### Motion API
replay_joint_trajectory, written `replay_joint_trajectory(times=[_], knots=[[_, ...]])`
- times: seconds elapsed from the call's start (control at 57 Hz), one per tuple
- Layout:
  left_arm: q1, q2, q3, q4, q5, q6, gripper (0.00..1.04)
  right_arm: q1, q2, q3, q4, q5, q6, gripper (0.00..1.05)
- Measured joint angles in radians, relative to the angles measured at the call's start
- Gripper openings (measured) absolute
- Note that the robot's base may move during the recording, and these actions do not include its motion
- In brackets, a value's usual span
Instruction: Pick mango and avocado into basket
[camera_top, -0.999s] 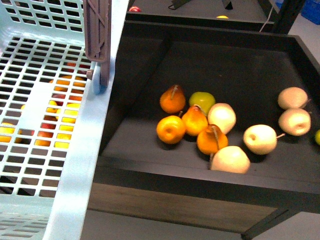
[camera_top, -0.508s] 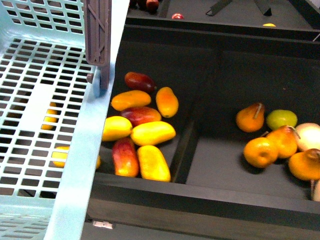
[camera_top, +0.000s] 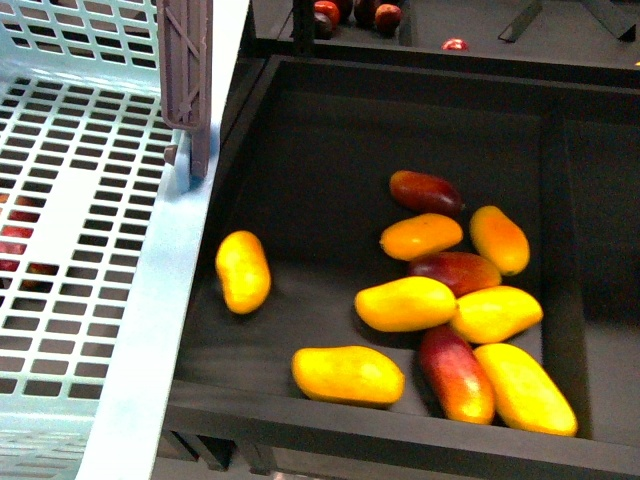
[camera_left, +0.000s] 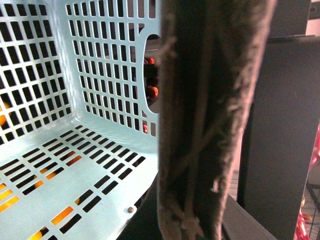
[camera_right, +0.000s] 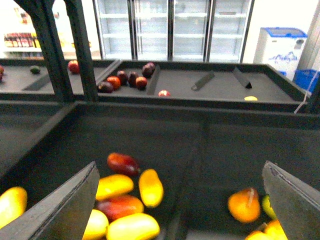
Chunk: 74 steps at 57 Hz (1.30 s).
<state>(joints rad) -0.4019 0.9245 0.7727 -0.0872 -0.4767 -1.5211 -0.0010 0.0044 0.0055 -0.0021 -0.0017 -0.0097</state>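
The basket is light teal with many holes. Its brown handle stands up at the rim. In the left wrist view the handle is very close and has crossing ribs on it, with the basket floor behind it. The left end effector does not show in any view, so you cannot tell if it is open or closed.

A dark bin sits right beside the basket. One yellow mango lies alone in the bin, close to the basket rim. A second mango lies a bit farther from the basket. A pile of mangoes, yellow, orange and red, lies farthest from the basket. They touch each other.

The right end effector hangs over the bin. Its two grey fingers are spread wide, with nothing between them. The pile of mangoes shows under it. No avocado can be made out for sure.
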Motion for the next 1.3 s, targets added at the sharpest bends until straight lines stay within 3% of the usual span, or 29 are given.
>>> replay_joint_trajectory(times=[1.297], knots=[[0.006, -0.001, 0.001, 0.000, -0.016, 0.015, 0.09, -0.001, 0.000, -0.001, -0.001, -0.003, 0.000, 0.97]])
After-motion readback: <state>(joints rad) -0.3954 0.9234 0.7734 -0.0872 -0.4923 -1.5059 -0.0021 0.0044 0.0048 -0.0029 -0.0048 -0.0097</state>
